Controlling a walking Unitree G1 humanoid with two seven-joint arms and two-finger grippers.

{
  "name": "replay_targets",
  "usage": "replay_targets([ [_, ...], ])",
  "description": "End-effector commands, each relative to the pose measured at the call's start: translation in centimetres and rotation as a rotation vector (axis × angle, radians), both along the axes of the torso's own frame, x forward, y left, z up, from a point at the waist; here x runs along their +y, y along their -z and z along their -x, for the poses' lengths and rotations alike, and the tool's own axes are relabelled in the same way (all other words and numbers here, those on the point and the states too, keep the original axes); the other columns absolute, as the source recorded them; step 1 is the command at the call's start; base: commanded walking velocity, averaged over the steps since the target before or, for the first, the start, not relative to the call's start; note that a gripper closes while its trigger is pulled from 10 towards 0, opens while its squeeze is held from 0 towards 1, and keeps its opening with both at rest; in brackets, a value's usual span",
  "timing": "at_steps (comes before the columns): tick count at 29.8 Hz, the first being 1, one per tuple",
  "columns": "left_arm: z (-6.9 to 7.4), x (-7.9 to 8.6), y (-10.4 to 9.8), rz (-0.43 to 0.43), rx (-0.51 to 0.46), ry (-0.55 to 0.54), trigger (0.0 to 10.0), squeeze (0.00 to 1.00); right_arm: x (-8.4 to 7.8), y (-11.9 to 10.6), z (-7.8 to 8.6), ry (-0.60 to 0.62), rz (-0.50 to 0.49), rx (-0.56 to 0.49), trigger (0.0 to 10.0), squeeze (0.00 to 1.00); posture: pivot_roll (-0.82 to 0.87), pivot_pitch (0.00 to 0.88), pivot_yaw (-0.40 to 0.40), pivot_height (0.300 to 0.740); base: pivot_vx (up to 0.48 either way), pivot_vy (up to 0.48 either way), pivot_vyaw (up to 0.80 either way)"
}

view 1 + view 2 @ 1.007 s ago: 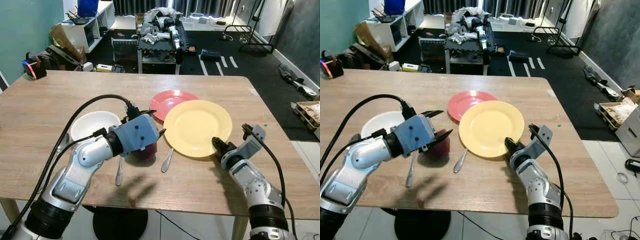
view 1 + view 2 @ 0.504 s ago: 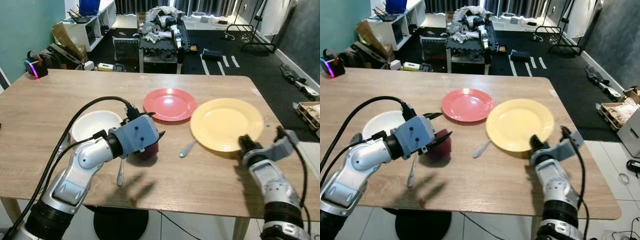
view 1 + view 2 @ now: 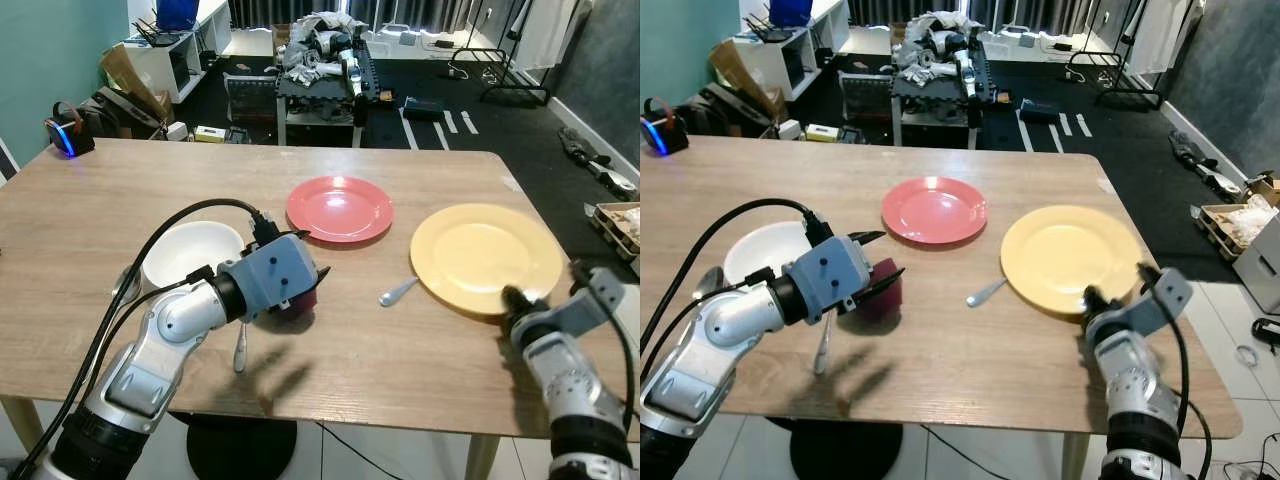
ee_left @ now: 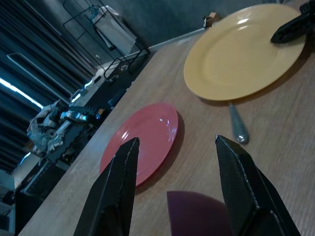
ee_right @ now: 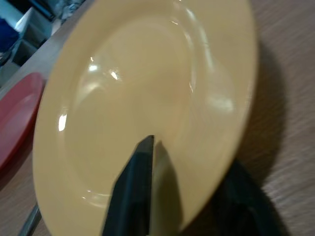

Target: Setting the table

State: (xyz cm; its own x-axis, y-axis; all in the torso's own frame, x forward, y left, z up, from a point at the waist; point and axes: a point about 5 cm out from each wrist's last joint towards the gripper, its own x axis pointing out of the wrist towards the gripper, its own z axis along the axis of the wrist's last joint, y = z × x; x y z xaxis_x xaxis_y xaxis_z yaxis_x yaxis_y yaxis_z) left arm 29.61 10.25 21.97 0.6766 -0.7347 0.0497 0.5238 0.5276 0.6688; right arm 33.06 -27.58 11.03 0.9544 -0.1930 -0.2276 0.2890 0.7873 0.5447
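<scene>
On the wooden counter [image 3: 90, 270], near its right edge, lies the yellow plate [image 3: 487, 258]. The right claw [image 3: 514, 299] pinches the near rim of this plate, one black finger [image 5: 134, 196] on top and the other under it (the wrist view shows the plate's rim lifted a little off the wood there). Between the plate and the counter's right edge only a thin strip of bare wood shows.

A spoon [image 3: 398, 292] lies with one end tucked under the left side of the yellow plate. The red plate [image 3: 340, 209] sits flat in the middle of the counter, apart from the yellow one, with open wood between them.

The left claw [image 3: 880, 258] hangs over the dark red bowl [image 3: 880, 293], its two fingers spread wide and holding nothing. In the left wrist view the bowl's rim shows low between the fingers [image 4: 115, 191]. The white bowl [image 3: 190, 252] stands just left of the dark red one. A second spoon [image 3: 239, 349] lies on the near side of the bowls, and a third [image 3: 702, 283] rests by the white bowl's left side.

The far left part of the counter is bare wood, with lots of room. Near the far left corner stands a small dark thing with a blue glow [image 3: 66, 137].
</scene>
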Motion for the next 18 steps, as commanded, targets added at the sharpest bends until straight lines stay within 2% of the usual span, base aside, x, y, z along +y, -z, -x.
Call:
replay_targets([
  [1, 0.1, 0.0, 0.4, -0.01, 0.017, 0.002, 10.0, 0.0, 0.8, 2.1, 0.6, -0.059, -0.05, 0.091, 10.0, 1.0, -0.03, 0.0, 0.072, 0.74, 0.0, 0.0, 0.0],
  [4, 0.0, -0.1, 0.5, -0.011, 0.017, 0.002, 10.0, 0.0, 1.1, 2.2, 0.6, -0.073, -0.096, 0.083, 10.0, 1.0, -0.03, 0.0, 0.072, 0.74, 0.0, 0.0, 0.0],
  [6, 0.0, -0.1, 0.5, -0.014, 0.017, 0.002, 10.0, 0.0, 1.1, 2.0, 0.6, -0.056, -0.177, 0.053, 10.0, 1.0, -0.03, 0.0, 0.072, 0.74, 0.0, 0.0, 0.0],
  [7, 0.0, -0.2, 0.6, -0.014, 0.018, 0.001, 10.0, 0.0, 0.9, 1.8, 0.5, -0.04, -0.25, 0.019, 10.0, 1.0, -0.03, 0.0, 0.071, 0.74, 0.0, 0.0, 0.0],
  [9, 0.0, -0.2, 0.6, -0.014, 0.018, 0.001, 10.0, 0.0, 0.9, 1.8, 0.5, -0.04, -0.25, 0.019, 10.0, 1.0, -0.03, 0.0, 0.071, 0.74, 0.0, 0.0, 0.0],
  [10, 0.0, -0.3, 0.7, -0.014, 0.02, 0.002, 10.0, 0.0, 0.6, 1.3, 0.5, -0.023, -0.344, -0.035, 10.0, 1.0, -0.03, 0.0, 0.072, 0.74, 0.0, 0.0, 0.0],
  [18, 0.0, -0.4, 0.8, -0.018, 0.021, 0.003, 10.0, 0.0, -0.1, -0.2, 0.3, -0.016, -0.419, -0.139, 10.0, 1.0, -0.04, 0.0, 0.073, 0.74, 0.0, 0.0, 0.0],
])
